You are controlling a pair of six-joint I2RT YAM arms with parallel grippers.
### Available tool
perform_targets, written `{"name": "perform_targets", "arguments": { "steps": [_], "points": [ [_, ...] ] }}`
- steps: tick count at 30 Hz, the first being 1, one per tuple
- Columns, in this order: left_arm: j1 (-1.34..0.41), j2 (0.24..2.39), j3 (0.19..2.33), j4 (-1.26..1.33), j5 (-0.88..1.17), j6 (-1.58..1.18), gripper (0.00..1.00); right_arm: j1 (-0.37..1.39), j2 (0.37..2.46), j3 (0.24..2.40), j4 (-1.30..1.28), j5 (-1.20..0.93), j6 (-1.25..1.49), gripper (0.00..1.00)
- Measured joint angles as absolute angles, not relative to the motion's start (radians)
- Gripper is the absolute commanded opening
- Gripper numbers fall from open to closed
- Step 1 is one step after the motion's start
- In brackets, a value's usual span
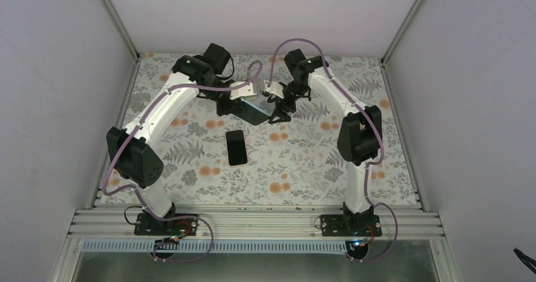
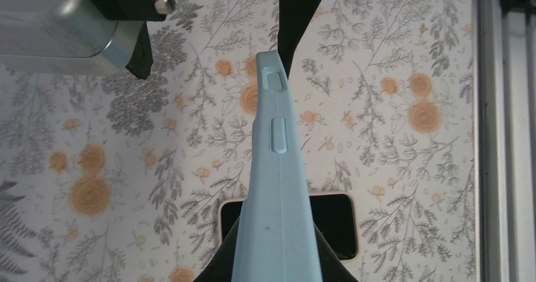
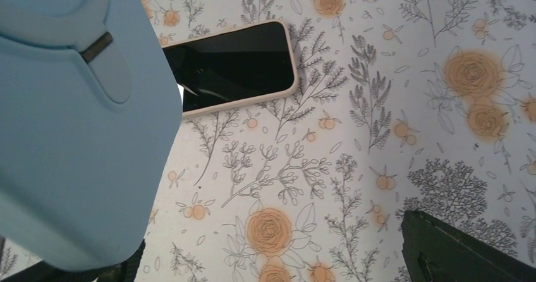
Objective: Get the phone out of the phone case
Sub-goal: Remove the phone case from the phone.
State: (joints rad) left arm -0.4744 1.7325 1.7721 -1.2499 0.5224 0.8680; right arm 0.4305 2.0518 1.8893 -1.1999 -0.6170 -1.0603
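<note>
One pale-blue phone case (image 2: 276,187), black phone (image 1: 237,147) flat

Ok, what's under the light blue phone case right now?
The black-screened phone with a cream rim lies flat on the floral table, below the raised light blue phone case and not touching it. In the left wrist view the case covers the phone's middle.

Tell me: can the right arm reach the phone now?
Probably yes: the phone lies uncovered on the table, the right gripper looks open, and the left gripper holds the case.
</note>
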Motion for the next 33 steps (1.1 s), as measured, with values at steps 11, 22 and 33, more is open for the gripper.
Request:
{"name": "perform_targets", "arguments": {
  "steps": [11,22,33],
  "points": [
    [-0.570,1.695,1.802,-1.326,0.525,0.857,0.02,0.381,2.195,2.104,-1.161,-0.502,-1.018,1.00],
    [-0.567,1.610,1.674,-1.224,0.465,0.828,0.02,0.306,2.104,1.985,-1.131,-0.508,-1.030,1.00],
    [-0.522,1.620,1.648,-1.099,0.430,0.818,0.02,0.354,1.760,1.710,-1.166,-0.700,-1.068,1.00]
  ]
}}
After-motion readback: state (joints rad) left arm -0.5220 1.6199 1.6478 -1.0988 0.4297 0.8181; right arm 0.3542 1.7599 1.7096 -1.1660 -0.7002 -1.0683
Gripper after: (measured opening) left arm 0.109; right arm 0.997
